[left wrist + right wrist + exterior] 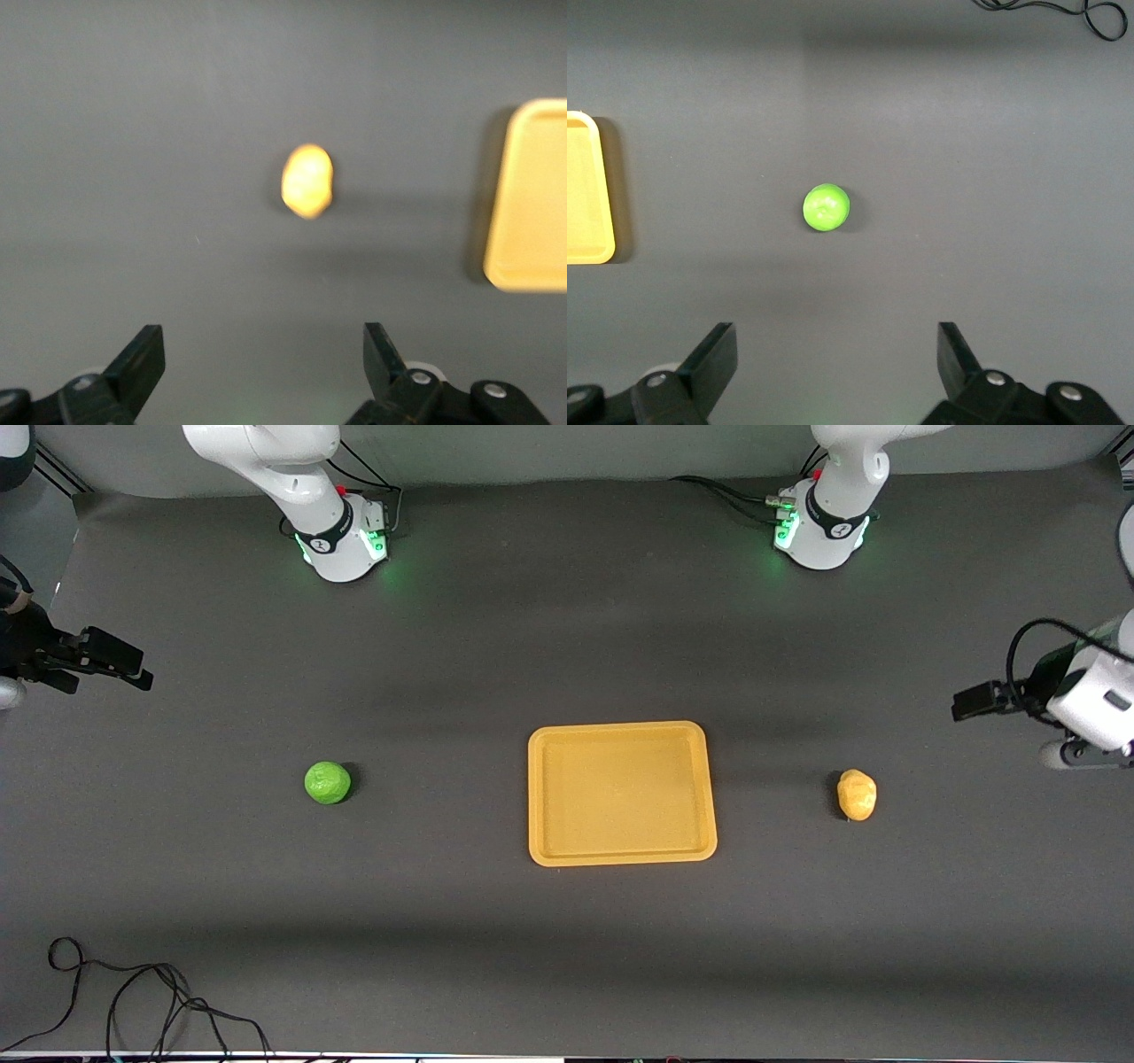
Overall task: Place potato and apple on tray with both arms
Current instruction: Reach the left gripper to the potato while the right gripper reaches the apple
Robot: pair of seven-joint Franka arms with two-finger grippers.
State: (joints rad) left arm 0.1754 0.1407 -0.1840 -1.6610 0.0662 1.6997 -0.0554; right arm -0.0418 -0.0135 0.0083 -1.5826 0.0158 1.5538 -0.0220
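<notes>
The yellow-orange tray (620, 729) lies flat in the middle of the table with nothing in it. The green apple (328, 782) sits on the table toward the right arm's end. It also shows in the right wrist view (826, 207). The potato (857, 794) sits toward the left arm's end and also shows in the left wrist view (307, 181). My left gripper (264, 356) is open and empty, up over the table's left-arm end, apart from the potato. My right gripper (837, 352) is open and empty, up over the right-arm end, apart from the apple.
A loose black cable (133, 1001) lies near the table's front edge at the right arm's end. It also shows in the right wrist view (1063, 13). Both arm bases (345, 545) (819, 536) stand along the table's back edge. An edge of the tray shows in each wrist view (532, 204) (585, 190).
</notes>
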